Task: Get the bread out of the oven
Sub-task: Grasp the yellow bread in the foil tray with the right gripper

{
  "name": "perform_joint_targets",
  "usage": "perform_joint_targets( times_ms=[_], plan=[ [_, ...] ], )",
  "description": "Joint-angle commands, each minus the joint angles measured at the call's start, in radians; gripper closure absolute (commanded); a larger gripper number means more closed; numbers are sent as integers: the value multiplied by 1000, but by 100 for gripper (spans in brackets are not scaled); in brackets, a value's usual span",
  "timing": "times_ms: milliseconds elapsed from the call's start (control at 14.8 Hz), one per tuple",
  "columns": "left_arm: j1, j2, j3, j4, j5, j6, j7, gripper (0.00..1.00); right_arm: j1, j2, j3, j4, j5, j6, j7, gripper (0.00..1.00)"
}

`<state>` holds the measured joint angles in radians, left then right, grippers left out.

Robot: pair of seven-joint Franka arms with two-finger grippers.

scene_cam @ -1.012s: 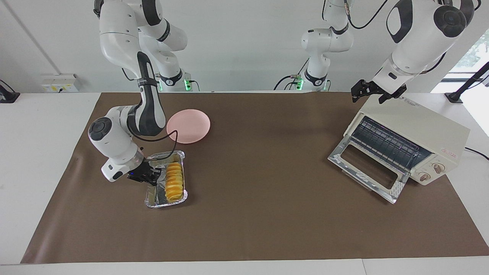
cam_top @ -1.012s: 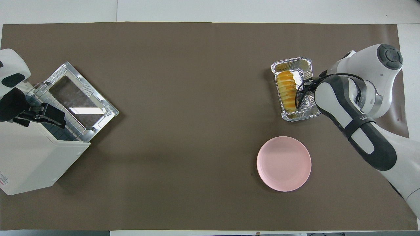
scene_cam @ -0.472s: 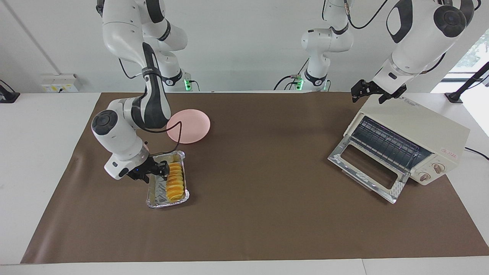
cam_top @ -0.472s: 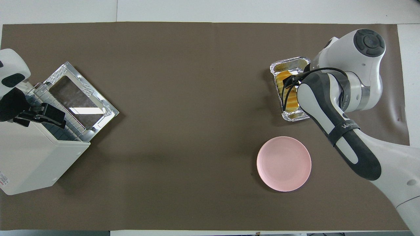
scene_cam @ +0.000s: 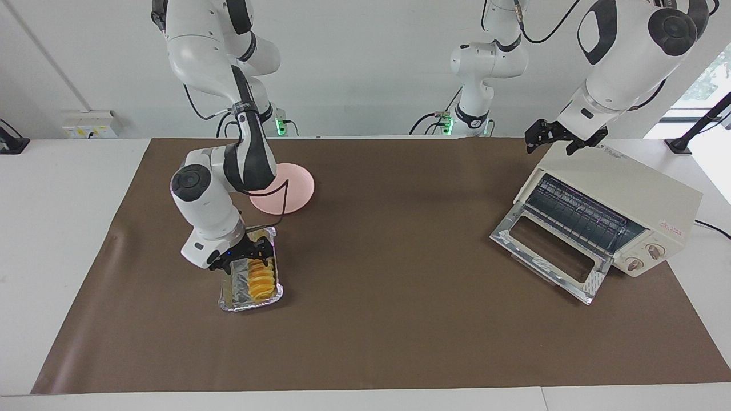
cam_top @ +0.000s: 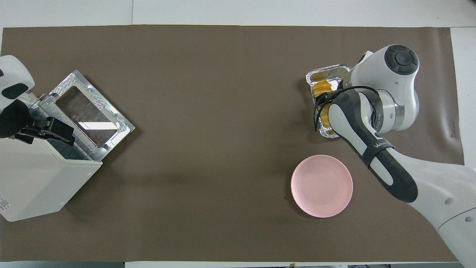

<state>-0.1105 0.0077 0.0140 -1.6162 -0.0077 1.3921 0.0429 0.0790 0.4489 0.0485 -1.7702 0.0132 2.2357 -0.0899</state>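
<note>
A brown mat (scene_cam: 400, 319) covers a white table before a pale wall; on it, toward the right arm's end, the crinkled foil tray (scene_cam: 249, 301) holds the bread (scene_cam: 261, 279), which lies lengthwise inside, already well apart from the oven (scene_cam: 614, 208); the pink plate (scene_cam: 294, 188) sits at about one o'clock from the tray in the facing view, nearer the robots, with nothing on it.

The right gripper (scene_cam: 249, 254) hangs over the tray with fingers spread, grasping nothing.

The oven's glass door (scene_cam: 548, 251) is down; only the wire rack shows inside.

The left gripper (scene_cam: 557, 137) waits, unclenched, over the oven's top.

The loaf looks light, soft and crushable; a gentle pinch across its middle seems safest; the foil would buckle.
</note>
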Motion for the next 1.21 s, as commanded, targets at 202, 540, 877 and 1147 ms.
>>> perform_joint_targets(
  times_ms=[202,540,877,1147],
  plan=[
    [9,-17,-6,-13,11,13,6,0,24,-9,7,-20,-13,25,9,2],
    [9,-17,-6,-13,11,13,6,0,15,-10,7,-23,-13,25,1,94],
    [9,-17,-6,-13,11,13,6,0,-5,-15,5,0,-10,-14,6,100],
    [9,-17,-6,-13,11,13,5,0,-5,-53,4,110,-7,-187,9,100]
  ],
)
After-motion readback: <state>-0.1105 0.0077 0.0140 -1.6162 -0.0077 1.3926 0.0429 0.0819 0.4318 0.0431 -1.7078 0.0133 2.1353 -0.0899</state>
